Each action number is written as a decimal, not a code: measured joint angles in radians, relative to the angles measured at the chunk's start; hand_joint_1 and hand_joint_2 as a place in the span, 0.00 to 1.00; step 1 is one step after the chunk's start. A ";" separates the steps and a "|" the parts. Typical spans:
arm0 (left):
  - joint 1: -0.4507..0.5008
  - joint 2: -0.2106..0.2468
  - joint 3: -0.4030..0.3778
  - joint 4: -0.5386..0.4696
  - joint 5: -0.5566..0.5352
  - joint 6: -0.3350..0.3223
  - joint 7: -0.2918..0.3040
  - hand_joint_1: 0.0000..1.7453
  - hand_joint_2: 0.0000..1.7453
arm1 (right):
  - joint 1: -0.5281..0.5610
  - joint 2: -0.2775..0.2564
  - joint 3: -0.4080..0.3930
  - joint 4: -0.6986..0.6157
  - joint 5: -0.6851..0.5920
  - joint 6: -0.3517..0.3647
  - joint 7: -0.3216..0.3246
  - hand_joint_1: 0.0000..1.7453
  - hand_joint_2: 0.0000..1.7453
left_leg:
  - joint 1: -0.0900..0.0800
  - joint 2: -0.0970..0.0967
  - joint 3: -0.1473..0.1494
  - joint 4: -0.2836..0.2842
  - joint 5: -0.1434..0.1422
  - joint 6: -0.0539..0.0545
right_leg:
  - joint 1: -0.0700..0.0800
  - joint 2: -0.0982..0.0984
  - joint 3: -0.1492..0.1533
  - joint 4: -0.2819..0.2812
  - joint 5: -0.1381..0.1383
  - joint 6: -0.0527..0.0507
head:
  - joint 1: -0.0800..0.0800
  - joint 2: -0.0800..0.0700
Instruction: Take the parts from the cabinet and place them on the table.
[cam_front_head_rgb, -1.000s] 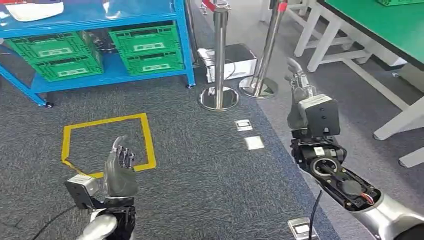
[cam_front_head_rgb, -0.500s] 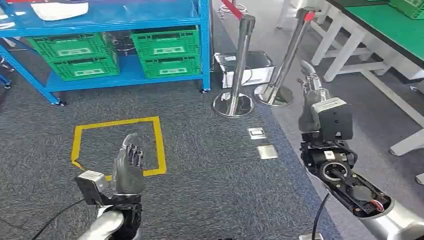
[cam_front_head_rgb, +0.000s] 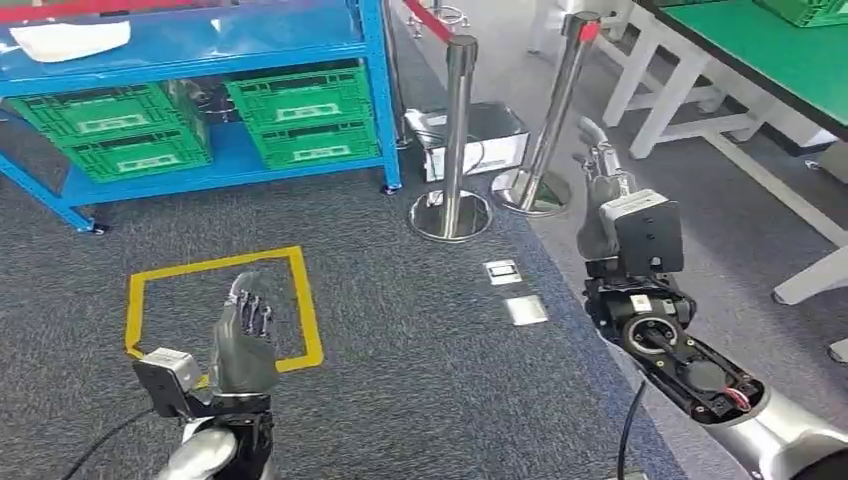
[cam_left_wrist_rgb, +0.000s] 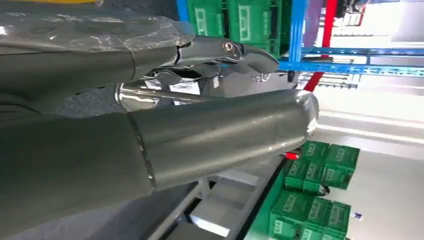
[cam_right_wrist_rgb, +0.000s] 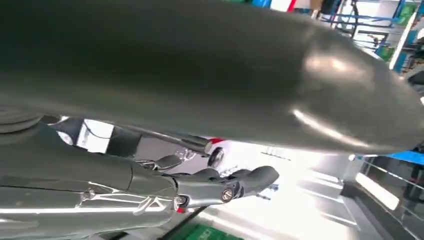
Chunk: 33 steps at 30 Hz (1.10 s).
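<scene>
Cabinet (cam_front_head_rgb: 200, 40), the blue shelving ahead to your left, carries green crates (cam_front_head_rgb: 290, 115) side by side on its lower shelf and a white bag (cam_front_head_rgb: 68, 38) on the shelf above; the parts themselves can't be made out. Your green-topped counter (cam_front_head_rgb: 770, 55) stands far right. Two steel stanchions (cam_front_head_rgb: 452, 140) stand between them on grey carpet. A yellow taped square (cam_front_head_rgb: 300, 300) lies near your left hand (cam_front_head_rgb: 240, 340), raised, fingers spread, holding nothing. Your right hand (cam_front_head_rgb: 598, 200) is likewise upright, empty, fingers apart.
</scene>
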 joint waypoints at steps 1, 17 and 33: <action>0.000 0.001 0.000 0.000 0.000 -0.001 0.000 0.00 0.00 | 0.000 0.000 0.000 0.000 0.000 0.000 0.000 0.00 0.00 | 0.000 0.004 0.013 -0.055 0.049 0.001 | 0.002 0.000 0.002 0.000 -0.009 0.007 | -0.007 0.000; 0.013 0.003 -0.001 0.000 0.001 0.018 -0.003 0.00 0.00 | 0.034 -0.040 -0.069 -0.056 0.030 -0.069 0.042 0.00 0.00 | -0.018 -0.008 0.136 -0.056 -0.065 0.046 | 0.022 -0.005 -0.113 0.030 0.040 0.003 | 0.038 0.000; 0.031 0.014 0.002 -0.005 0.000 0.022 -0.007 0.00 0.00 | 0.091 -0.079 -0.163 -0.188 0.079 -0.121 0.080 0.00 0.00 | 0.004 0.001 0.041 -0.043 -0.028 0.001 | 0.003 0.003 -0.039 0.012 0.018 0.013 | -0.009 0.000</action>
